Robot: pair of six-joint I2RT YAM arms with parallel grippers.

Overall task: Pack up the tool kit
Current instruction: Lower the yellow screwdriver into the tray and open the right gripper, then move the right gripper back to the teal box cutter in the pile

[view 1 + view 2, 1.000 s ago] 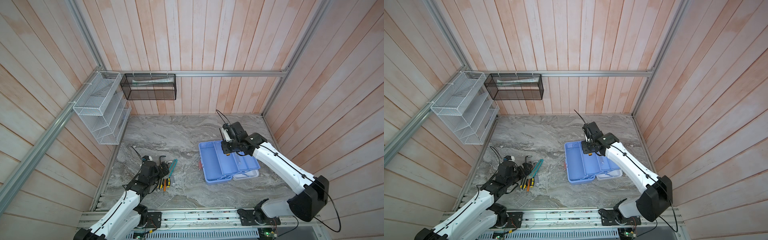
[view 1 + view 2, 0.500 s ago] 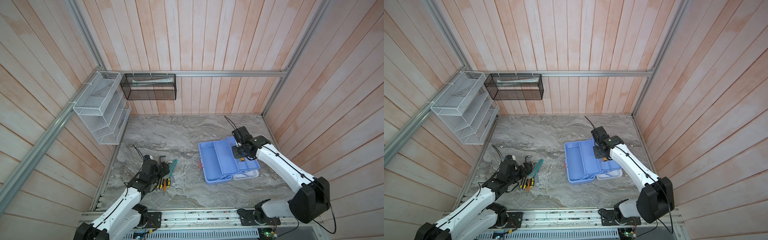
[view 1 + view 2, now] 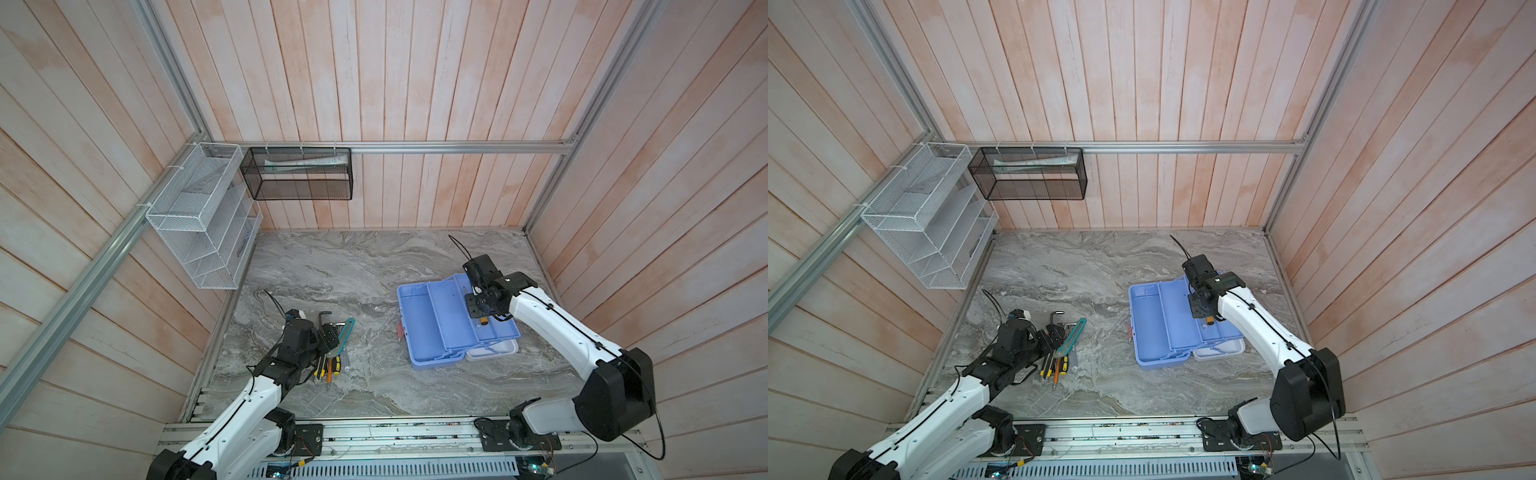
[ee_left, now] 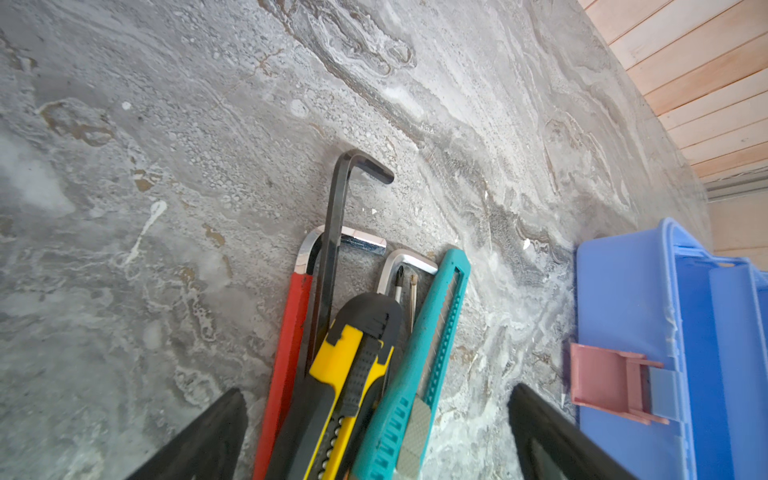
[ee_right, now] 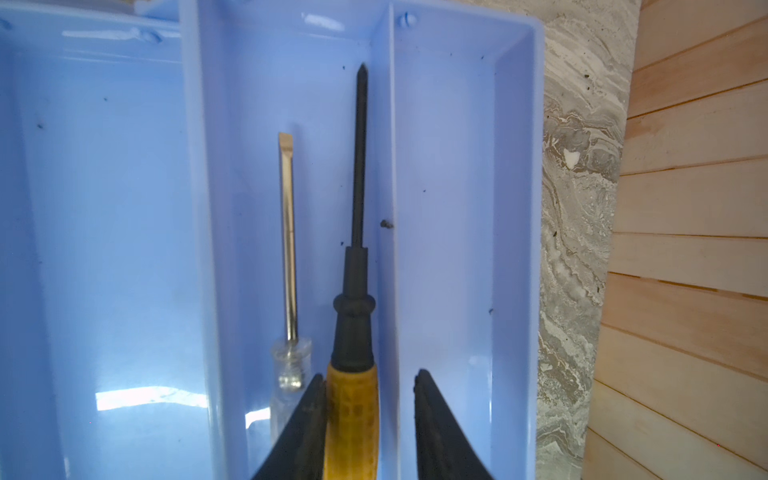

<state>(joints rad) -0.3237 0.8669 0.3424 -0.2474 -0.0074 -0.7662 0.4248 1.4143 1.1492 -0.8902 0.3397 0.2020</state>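
Holds the left arm stretched forward from a bent elbow, left tool (image 3: 330,338) low over the surface, tilted about halfway down, jaws spread wide. Folds the right arm inward, forearm sloping down from a raised elbow behind the right tool (image 3: 478,313), wrist tilted downward, jaws parted by a narrow gap.

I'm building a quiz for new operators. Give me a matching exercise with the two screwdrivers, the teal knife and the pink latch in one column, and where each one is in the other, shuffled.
Things
1. yellow-handled screwdriver
2. clear-handled screwdriver
3. teal knife
4. pink latch

Places
a. on the toolbox's outer wall
b. between the right tool's fingers
c. on the table
d. in the tray, just outside the right tool's fingers

Pairs: 1-b, 2-d, 3-c, 4-a
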